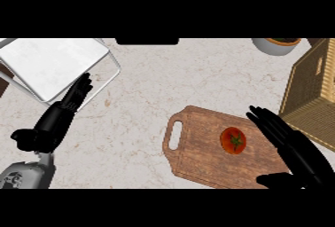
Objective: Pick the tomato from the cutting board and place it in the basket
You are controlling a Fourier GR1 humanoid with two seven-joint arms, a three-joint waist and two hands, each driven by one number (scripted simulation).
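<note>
A red tomato (233, 140) with a green stem lies on the wooden cutting board (200, 150) at the lower middle of the counter. My right hand (294, 148) hovers just right of the tomato, open, fingers straight and pointing up-left, thumb low near the board's corner; it does not touch the tomato. The woven basket (313, 95) stands at the right edge, just beyond that hand. My left hand (59, 117) rests open at the left, fingers up, far from the board.
A white tray with a metal rim (56, 66) sits at the upper left, under my left fingertips. A grey pot (277, 45) stands at the top right, a dark object (147, 41) at the top edge. Marble counter (163, 80) lies between.
</note>
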